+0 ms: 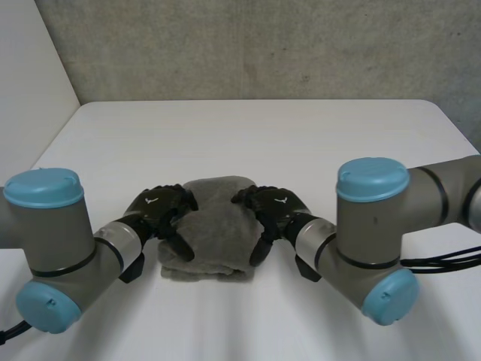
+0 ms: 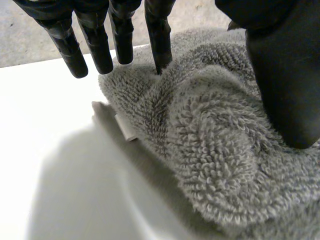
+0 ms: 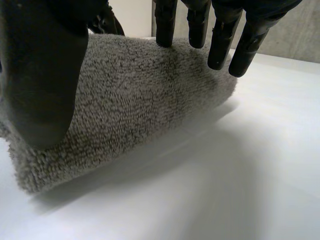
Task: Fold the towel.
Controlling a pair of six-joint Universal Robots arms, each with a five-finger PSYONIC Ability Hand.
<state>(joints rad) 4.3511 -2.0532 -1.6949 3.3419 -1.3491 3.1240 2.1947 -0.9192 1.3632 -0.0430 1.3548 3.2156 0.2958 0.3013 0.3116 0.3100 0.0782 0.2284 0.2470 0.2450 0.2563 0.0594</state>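
A grey towel (image 1: 214, 233) lies folded into a thick bundle on the white table (image 1: 248, 135), between my two hands. My left hand (image 1: 159, 210) is at its left edge, open. In the left wrist view its straight fingers (image 2: 160, 35) reach down to the towel (image 2: 210, 145), one fingertip touching the pile, and the thumb (image 2: 285, 75) rests on the cloth. At the towel's right edge is my right hand (image 1: 272, 213), also open. Its straight fingers (image 3: 220, 40) hover over the far side of the towel (image 3: 135, 90), with the thumb (image 3: 40, 75) against the near side.
A small white label (image 2: 125, 127) sticks out from under the towel's edge below my left fingers. Bare table stretches beyond the towel to a grey wall (image 1: 263, 45) at the back. Both forearms lie low over the table's near part.
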